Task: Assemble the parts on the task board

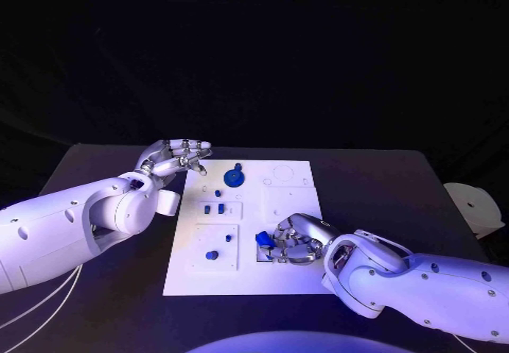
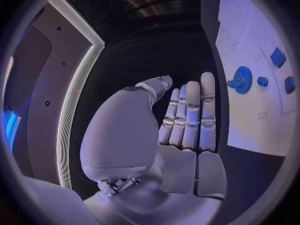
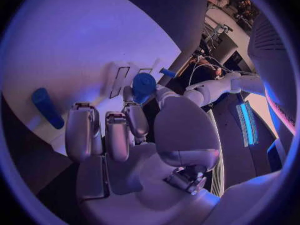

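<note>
- The white task board lies in the middle of the black desk.
- The right robot hand hovers over the board's near right part, its fingers curled around a blue part.
- The left robot hand hovers just off the board's far left corner, holding nothing, its fingers straight and side by side.
- A blue gear-like disc lies on the board beside that hand.
- A blue peg stands in the board's near left plate.
</note>
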